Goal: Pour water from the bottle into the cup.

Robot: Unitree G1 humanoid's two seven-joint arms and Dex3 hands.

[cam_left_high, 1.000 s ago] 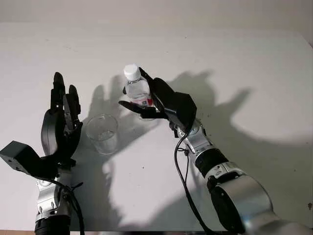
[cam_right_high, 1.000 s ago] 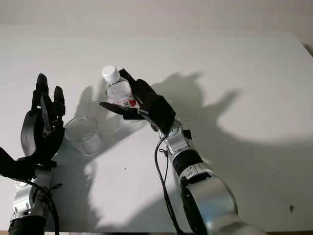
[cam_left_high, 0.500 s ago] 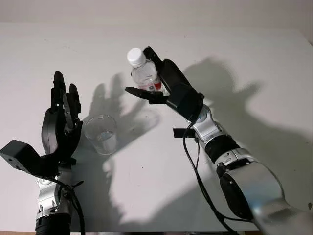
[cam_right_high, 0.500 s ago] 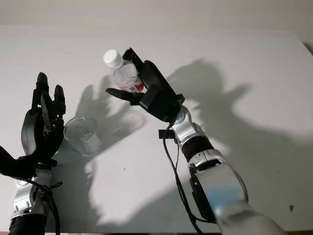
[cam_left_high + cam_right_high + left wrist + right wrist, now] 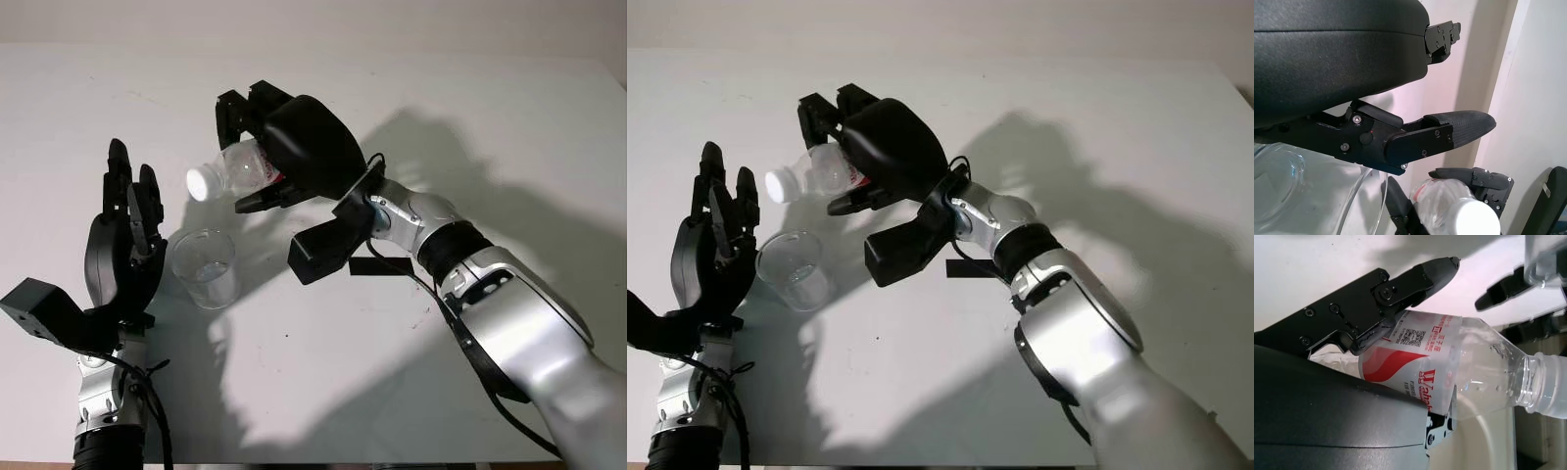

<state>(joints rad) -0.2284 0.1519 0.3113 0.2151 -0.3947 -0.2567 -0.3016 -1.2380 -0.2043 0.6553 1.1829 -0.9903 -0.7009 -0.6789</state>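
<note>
Above the cup, right hand fingers clamp the capped, tilted bottle.

red "wahaha" on bottle label

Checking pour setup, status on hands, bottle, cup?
Right hand shut on bottle, tipped sideways above table, white cap on, aimed toward cup. Left hand open beside cup. Cup upright. Nothing between.

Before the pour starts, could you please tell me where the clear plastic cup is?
In the left eye view, the clear plastic cup stands upright on the white table, left of centre, beside the open left hand and below the tilted bottle's white cap.
</note>
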